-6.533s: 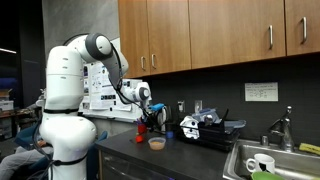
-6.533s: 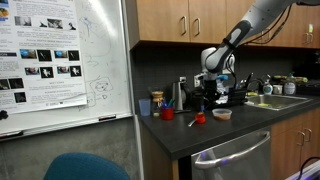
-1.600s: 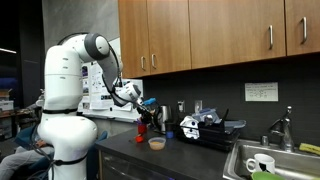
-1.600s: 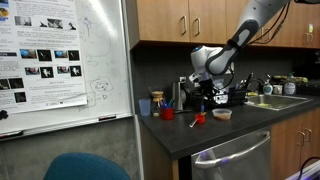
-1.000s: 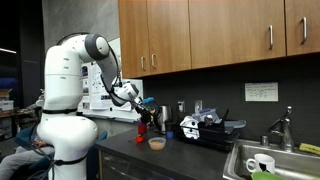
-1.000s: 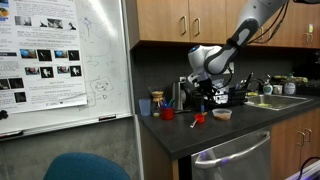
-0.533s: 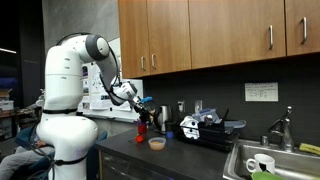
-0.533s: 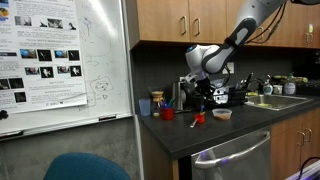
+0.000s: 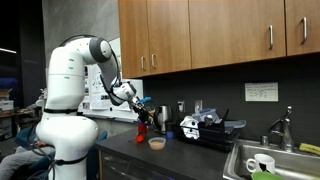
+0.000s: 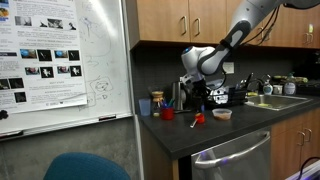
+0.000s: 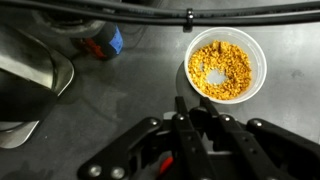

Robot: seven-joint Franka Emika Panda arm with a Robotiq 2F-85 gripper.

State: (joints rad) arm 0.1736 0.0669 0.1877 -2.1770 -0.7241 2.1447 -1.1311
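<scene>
- The dark counter [image 11: 110, 100] runs under wooden cabinets [image 9: 200, 35] toward a sink [image 9: 262, 160]. As I judge it, the work here is partly done. One bowl stands filled and upright, and I see nothing spilled on the counter around it. Anything left would be between me and that bowl, which I am not touching.
- My arm [image 9: 105, 62] reaches out from the white base, elbow high and forearm sloping down over the counter's near end. The wrist is turned so the camera looks almost straight down.
- A shiny metal pot [image 11: 35, 65] sits at the left edge of the wrist view, well apart from the bowl.
- The bowl [image 11: 222, 70] is white and round and holds yellow-orange grains with a pale patch in the middle. In the wrist view it lies just beyond my fingertips and a little to one side. Both exterior views show it near a red cup on the counter [image 9: 157, 143] [image 10: 222, 114].
- My gripper [image 11: 192, 110] hangs above the counter near the bowl, seen in both exterior views [image 9: 141, 112] [image 10: 198, 97]. The jaws are nearly closed. A thin dark line runs up between them, but I cannot tell whether it is something I hold.
- A red cup [image 10: 168, 113] stands nearby on the counter.
- A small blue thing [image 11: 106, 42] lies beyond the pot, too blurred to name.
</scene>
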